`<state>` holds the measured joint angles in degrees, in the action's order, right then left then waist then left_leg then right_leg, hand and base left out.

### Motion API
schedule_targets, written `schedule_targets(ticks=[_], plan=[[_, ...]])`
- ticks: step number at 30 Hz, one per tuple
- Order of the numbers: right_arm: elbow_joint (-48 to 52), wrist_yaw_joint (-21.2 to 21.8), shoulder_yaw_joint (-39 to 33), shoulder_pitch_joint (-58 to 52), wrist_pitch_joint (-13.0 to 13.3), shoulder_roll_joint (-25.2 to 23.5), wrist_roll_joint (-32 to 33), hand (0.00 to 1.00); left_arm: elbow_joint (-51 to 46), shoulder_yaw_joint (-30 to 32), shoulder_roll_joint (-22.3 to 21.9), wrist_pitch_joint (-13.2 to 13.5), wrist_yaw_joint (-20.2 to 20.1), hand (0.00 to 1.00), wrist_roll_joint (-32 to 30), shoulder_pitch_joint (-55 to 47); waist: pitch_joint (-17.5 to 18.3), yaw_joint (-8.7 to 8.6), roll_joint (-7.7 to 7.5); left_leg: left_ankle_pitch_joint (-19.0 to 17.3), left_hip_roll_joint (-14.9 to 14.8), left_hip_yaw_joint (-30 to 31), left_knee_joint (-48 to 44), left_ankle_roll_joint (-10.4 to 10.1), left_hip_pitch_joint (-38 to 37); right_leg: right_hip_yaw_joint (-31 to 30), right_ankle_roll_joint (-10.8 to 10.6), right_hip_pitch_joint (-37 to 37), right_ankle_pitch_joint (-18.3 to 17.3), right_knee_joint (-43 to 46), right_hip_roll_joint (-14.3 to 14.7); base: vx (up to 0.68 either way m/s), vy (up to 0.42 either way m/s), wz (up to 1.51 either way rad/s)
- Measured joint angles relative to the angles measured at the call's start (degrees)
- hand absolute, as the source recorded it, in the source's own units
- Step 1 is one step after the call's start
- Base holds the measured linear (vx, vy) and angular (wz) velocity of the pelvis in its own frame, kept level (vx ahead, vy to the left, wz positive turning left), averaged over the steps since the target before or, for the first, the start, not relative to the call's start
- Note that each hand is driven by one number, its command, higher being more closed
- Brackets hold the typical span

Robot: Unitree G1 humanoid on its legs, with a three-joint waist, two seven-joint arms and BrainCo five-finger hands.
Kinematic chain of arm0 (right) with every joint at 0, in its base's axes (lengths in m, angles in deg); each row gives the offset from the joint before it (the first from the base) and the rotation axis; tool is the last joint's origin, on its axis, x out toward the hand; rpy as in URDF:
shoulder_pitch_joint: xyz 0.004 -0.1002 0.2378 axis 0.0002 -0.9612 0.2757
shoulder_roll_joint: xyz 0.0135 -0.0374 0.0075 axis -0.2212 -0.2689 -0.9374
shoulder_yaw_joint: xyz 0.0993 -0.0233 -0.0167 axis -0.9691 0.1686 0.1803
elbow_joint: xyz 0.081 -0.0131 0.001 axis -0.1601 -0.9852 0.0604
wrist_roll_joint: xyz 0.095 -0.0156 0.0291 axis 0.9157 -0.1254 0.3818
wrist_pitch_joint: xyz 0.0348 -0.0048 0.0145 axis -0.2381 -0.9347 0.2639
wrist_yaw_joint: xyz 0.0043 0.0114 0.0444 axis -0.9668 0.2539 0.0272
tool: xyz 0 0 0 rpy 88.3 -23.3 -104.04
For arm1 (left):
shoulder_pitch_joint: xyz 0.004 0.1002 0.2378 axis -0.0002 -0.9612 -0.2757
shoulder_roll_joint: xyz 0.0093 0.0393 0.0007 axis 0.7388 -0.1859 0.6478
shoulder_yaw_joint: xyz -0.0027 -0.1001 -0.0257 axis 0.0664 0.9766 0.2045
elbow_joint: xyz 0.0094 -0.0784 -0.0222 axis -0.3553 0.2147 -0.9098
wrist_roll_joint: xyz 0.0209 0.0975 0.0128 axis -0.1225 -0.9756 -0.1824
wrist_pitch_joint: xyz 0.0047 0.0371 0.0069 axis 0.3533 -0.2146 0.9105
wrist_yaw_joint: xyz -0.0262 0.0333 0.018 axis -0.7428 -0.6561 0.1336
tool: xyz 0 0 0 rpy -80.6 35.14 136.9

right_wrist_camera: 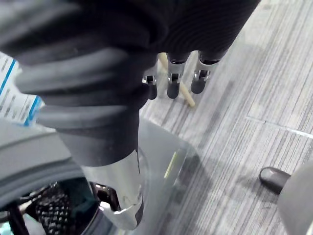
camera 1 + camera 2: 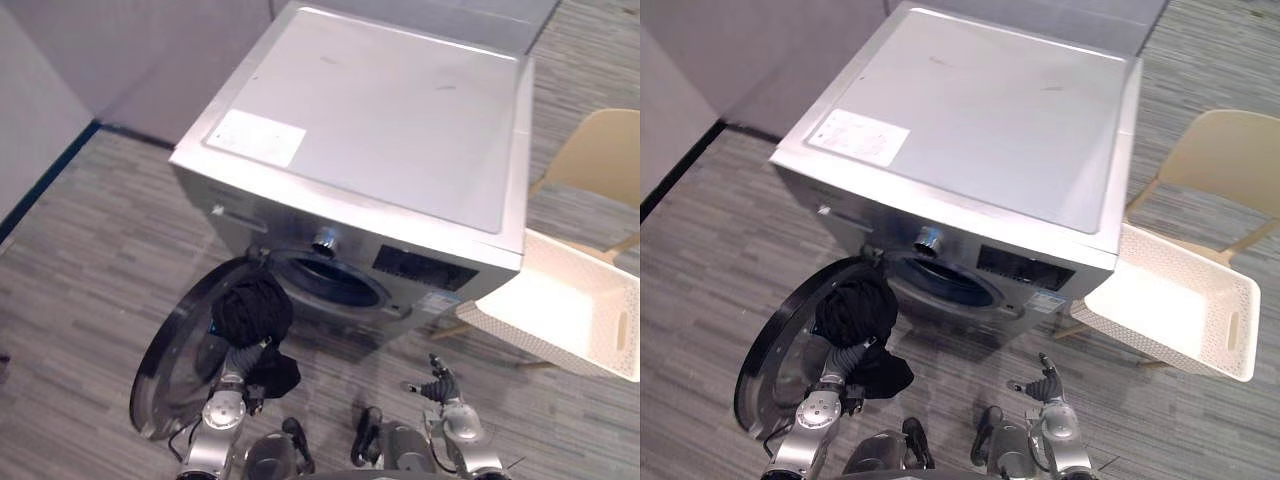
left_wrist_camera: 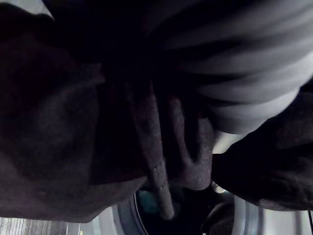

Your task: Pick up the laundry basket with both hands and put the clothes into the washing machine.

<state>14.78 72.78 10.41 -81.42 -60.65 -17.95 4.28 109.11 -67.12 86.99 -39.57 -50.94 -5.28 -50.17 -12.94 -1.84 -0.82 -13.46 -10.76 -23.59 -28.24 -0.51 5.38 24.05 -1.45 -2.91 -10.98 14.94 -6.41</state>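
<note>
The left hand [image 2: 244, 357] holds bundled black clothes [image 2: 252, 308] up before the washing machine's [image 2: 400, 150] open door [image 2: 165, 375], seemingly to load them, its grip hidden in cloth, while the right hand [image 2: 437, 385] hangs relaxed and the basket [image 2: 530, 345] rests on a chair [image 2: 600, 150].

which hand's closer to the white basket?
Right. The right hand is near the basket, not touching; left hand is farther off, by the washer door, in black clothes.
</note>
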Motion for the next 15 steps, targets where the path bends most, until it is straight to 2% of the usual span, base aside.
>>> schedule_targets(ticks=[1, 2, 3, 5, 7, 8, 10, 12, 14, 15], plan=[[-0.44, -0.34, 0.03, -0.13, 0.01, 0.25, 0.05, 0.00, 0.12, 0.01, -0.28, -0.01, 0.00, 1.00, 0.01, 0.06, -0.12, -0.02, 0.17, -0.08, -1.24, 0.13, -3.55, 0.00, 0.61, -0.61, 0.00, 0.97, 0.00, -0.73, 0.67, 0.18, -0.048, -0.55], [-1.47, -0.86, -0.01, -0.18, -0.05, 0.99, 0.11, 0.00, 0.52, -0.05, -0.83, -0.09, -0.01, 1.00, 0.02, -0.09, -0.37, 0.64, 0.73, 0.54, -3.39, 1.90, -11.87, 0.36, 2.84, -2.02, 0.13, 2.74, 0.07, -1.78, 1.81, 0.19, 0.058, -0.70], [-1.98, -1.07, -0.01, 0.16, -0.15, 1.48, 0.21, 0.00, 0.80, -0.20, -1.47, -0.16, 0.00, 1.00, 0.03, 0.01, -0.85, 1.06, 0.98, -1.00, -3.97, 5.91, -17.14, 0.63, 6.24, -3.99, 0.27, 3.56, 0.04, -2.26, 2.18, 0.15, 0.099, -0.77], [-2.74, -1.97, -1.80, 1.65, -0.56, 1.81, 0.24, 0.00, 1.36, -0.19, -1.92, -0.18, 0.05, 1.00, 0.03, 0.46, -1.55, 1.14, 1.34, -3.38, -2.14, 11.15, -14.37, -0.77, 9.10, -6.44, 0.25, 3.49, 0.04, -1.92, 1.51, 0.15, 0.172, -0.72], [-3.96, -2.57, -3.36, 2.69, -0.56, 1.78, 0.41, 0.00, 1.78, -0.20, -2.02, -0.19, 0.17, 1.00, 0.03, 1.11, -2.90, 1.19, 1.18, -2.87, -0.22, 15.71, -7.00, -1.44, 10.16, -8.88, -0.12, 3.36, -0.16, -0.41, 0.33, 0.12, 0.239, -0.69], [-4.03, -3.23, -3.36, 2.51, -0.51, 2.69, 0.76, 0.00, 1.78, -0.26, -2.21, -0.18, 0.41, 1.00, 0.01, 0.54, -2.92, 1.30, 2.25, 1.47, 0.08, 18.50, 0.55, -3.39, 9.87, -10.52, -2.32, 2.51, -1.43, 1.63, 0.91, 0.09, 0.235, -0.56], [-4.18, -3.19, -3.22, 2.43, -0.58, 1.35, 0.80, 0.00, 2.70, -0.63, -1.33, -0.26, 1.30, 1.00, 0.02, 1.43, -3.22, 1.51, 0.21, 1.17, 1.94, 16.86, -1.51, -3.10, 10.14, -13.34, -3.95, -0.19, -3.05, 4.34, -1.54, 0.09, 0.250, -0.42], [-3.35, -3.15, -3.16, 2.22, -0.44, 0.85, 0.88, 0.00, 2.09, -0.63, -0.77, -0.55, 1.80, 1.00, 0.02, 2.29, -4.10, 1.36, 0.12, 0.16, 2.36, 15.75, -4.94, -1.71, 12.53, -14.66, -4.40, -2.97, -3.46, 7.84, -2.88, 0.04, 0.232, -0.20], [-1.39, -3.24, -2.97, 4.47, -0.43, 0.90, 1.27, 0.00, -0.70, -0.64, -0.04, -0.53, 2.62, 1.00, 0.11, 3.53, -7.81, 1.72, 0.69, -1.84, 0.91, 13.72, -11.09, -0.48, 15.41, -18.31, -5.06, -8.79, -4.12, 16.38, -2.96, -0.09, 0.218, -0.52], [-0.58, -3.33, -2.97, 4.89, -0.45, 0.91, 1.31, 0.00, -1.14, -0.66, 0.08, -0.55, 2.73, 1.00, 0.14, 3.99, -8.16, 2.00, 0.67, -2.13, 0.47, 13.05, -12.31, -0.45, 16.62, -19.21, -5.08, -10.94, -4.27, 18.37, -2.95, -0.14, 0.111, -0.74]])
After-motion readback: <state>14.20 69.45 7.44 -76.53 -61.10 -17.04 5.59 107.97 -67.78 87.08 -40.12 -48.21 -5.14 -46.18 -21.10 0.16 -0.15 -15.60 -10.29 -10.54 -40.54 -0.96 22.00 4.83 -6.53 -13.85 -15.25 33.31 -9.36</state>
